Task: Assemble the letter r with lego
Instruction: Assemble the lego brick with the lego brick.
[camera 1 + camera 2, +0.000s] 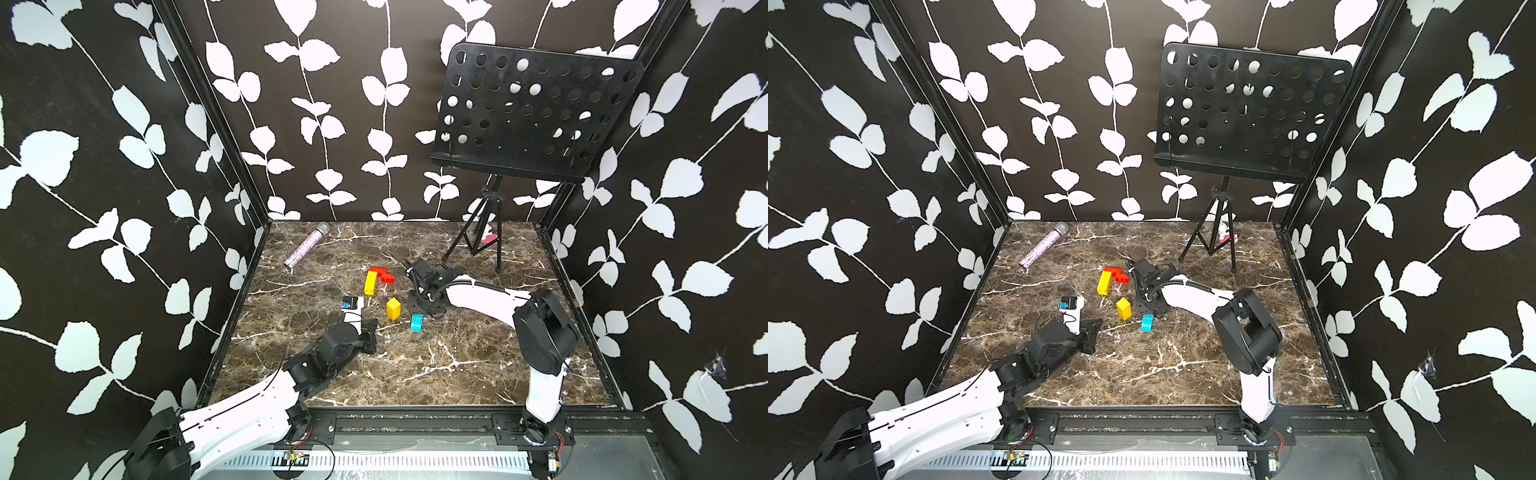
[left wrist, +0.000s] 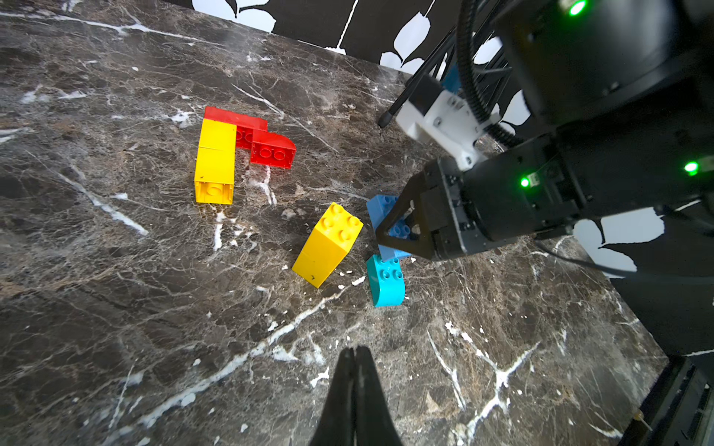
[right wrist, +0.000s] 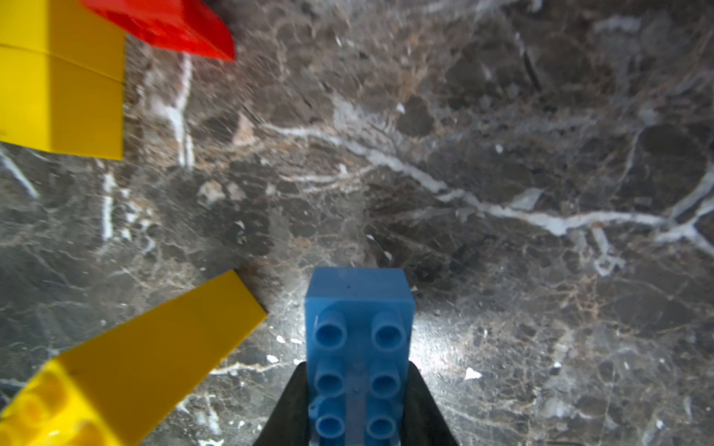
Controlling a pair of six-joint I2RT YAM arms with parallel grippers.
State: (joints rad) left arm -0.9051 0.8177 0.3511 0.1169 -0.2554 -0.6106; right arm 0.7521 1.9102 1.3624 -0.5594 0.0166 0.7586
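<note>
Right wrist view: right gripper [image 3: 357, 390] holds blue brick [image 3: 359, 297], down by the table [image 2: 116, 309].
Left gripper [image 2: 353, 355]: closed tight, empty.
Risk: blue brick may bump the yellow block [image 2: 328, 243] and teal brick [image 2: 386, 282] just beside it, tipping them.

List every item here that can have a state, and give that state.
left gripper: shut, empty.
right gripper: shut on blue brick.
blue brick: held.
yellow-red assembly: joined, lying flat.
yellow stack: standing, ungripped.
teal brick: loose, ungripped.
microphone: lying down.
music stand: upright.
</note>
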